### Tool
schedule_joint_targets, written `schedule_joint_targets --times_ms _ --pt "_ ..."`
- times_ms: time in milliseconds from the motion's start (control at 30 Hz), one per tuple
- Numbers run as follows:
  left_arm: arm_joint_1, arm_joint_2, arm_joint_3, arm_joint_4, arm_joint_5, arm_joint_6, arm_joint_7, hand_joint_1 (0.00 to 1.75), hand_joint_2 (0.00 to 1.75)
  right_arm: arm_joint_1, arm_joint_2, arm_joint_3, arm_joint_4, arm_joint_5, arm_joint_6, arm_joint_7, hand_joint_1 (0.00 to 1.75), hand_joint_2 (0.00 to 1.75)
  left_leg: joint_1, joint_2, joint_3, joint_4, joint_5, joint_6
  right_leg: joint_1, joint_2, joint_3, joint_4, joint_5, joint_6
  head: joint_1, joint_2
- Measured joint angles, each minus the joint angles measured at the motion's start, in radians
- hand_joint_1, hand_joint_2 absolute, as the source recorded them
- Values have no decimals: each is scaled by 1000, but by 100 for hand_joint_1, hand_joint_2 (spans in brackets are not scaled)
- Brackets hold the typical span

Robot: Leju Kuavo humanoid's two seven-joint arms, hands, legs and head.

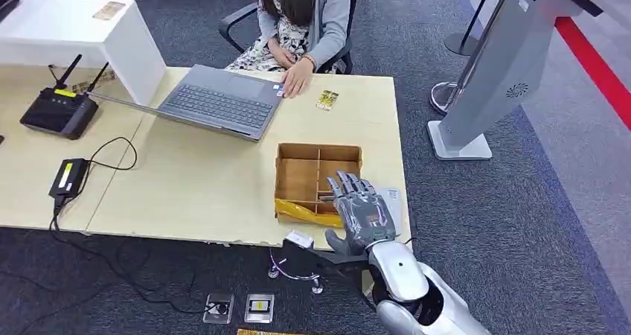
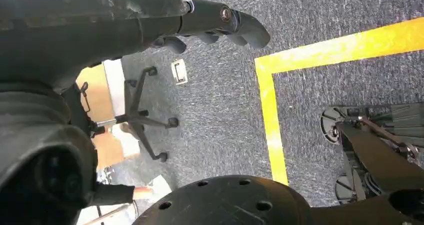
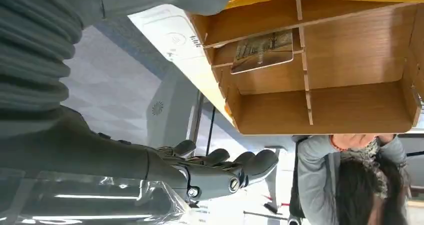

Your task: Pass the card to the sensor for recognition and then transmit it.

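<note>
1. Your right hand [image 1: 362, 214] hovers over the near right corner of the wooden divided box [image 1: 316, 179], fingers [image 1: 350, 187] spread and straight, holding nothing; in the right wrist view the fingers [image 3: 220, 160] lie apart from the box.
2. Your left hand [image 2: 220, 22] hangs over the carpet, fingers loosely extended and holding nothing.
3. The card [image 3: 263, 50] stands on edge in one small compartment of the box, on the side nearest your right hand. Judging from this, nothing is grasped yet: picking, presenting to the sensor and handing over all remain.
4. The white pad [image 1: 392, 201] just beside the box at the desk's right edge looks like the sensor, though I cannot be sure.
5. The compartment walls crowd the card, so a pinch may be awkward.
6. At the far edge of the desk [image 1: 193, 193] a person [image 1: 298, 22] rests a hand by a laptop [image 1: 219, 100]; another card [image 1: 327, 99] lies there.
</note>
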Motion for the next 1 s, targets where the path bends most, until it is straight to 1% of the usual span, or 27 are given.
schedule_joint_targets --times_ms 67,233,467,767,1000 --pt "0 0 0 0 -3 -2 0 0 0 0 0 0 3 9 -8 -4 0 175 0 0 0 0 0 0 0 0 0 0 0 0 0 0" --pt "-1 2 0 0 -6 -4 0 0 0 -19 14 2 34 29 -61 -28 0 175 0 0 0 0 0 0 0 0 0 0 0 0 0 0" --pt "-2 3 0 0 -13 -4 0 0 0 -62 45 8 111 21 -92 -45 0 175 0 0 -1 0 0 0 0 -1 0 0 0 0 0 0" --pt "-2 4 0 0 -14 -7 1 0 0 -88 77 17 214 6 -123 -57 0 175 0 0 -1 0 0 0 0 -1 0 0 0 0 0 0" --pt "-2 5 0 0 -15 -6 2 0 0 -102 89 27 272 -8 -138 -61 0 175 0 -1 -1 0 0 0 0 -1 0 0 0 0 0 0"
